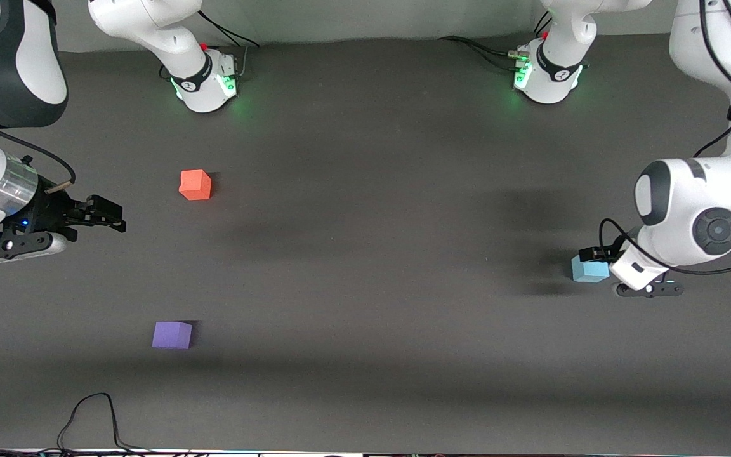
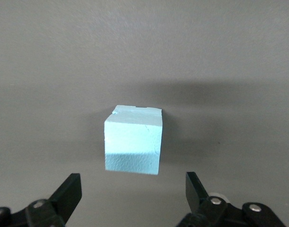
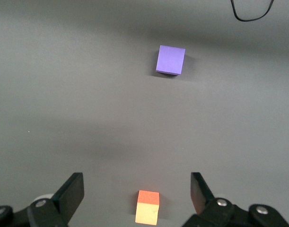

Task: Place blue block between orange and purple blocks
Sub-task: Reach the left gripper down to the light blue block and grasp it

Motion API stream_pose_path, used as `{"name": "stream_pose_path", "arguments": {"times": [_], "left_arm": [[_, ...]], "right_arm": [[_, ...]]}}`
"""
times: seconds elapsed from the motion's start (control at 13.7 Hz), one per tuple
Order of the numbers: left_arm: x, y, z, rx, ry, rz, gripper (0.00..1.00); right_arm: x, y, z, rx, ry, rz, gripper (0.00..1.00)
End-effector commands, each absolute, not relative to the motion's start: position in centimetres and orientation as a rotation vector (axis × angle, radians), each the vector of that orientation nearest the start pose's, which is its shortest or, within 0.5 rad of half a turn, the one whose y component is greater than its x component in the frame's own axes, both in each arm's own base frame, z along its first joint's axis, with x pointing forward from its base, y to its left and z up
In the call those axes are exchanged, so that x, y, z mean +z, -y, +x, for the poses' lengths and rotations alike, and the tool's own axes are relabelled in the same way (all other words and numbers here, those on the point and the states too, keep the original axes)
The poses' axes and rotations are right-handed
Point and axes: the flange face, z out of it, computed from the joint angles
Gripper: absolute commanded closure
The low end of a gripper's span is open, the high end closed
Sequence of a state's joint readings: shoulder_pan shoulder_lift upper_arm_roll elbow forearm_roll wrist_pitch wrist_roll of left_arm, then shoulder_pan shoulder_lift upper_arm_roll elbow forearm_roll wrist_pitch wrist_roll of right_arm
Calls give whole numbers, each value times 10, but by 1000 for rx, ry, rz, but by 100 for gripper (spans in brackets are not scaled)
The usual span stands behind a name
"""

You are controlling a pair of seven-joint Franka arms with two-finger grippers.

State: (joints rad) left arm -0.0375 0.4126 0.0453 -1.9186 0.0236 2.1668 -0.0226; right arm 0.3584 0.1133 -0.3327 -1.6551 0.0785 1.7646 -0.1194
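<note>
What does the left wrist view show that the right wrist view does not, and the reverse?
Only the left wrist view shows the blue block, lying on the table just ahead of the left gripper, whose jaws are open and not touching it. Only the right wrist view shows the orange block and the purple block, apart from each other, below the open right gripper. Both share the dark grey table and a pair of open black jaws.

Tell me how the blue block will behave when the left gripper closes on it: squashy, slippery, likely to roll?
The blue block looks like matte foam with a nicked top edge, so it probably dents slightly and is light. Flat faces suggest sliding, not rolling. The open left gripper would likely hold its dull surface well.
</note>
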Motion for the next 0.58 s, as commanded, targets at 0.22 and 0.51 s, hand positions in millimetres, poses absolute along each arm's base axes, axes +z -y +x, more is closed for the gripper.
{"name": "stream_pose_path", "arguments": {"times": [0.22,0.51], "left_arm": [[199,-9,612,203,-158,-3105,1],[185,-8,611,207,-142,-3119,2]], "right_arm": [[543,-32,591,-20,208,-3105,0],[543,-32,591,-20,208,-3105,0]]}}
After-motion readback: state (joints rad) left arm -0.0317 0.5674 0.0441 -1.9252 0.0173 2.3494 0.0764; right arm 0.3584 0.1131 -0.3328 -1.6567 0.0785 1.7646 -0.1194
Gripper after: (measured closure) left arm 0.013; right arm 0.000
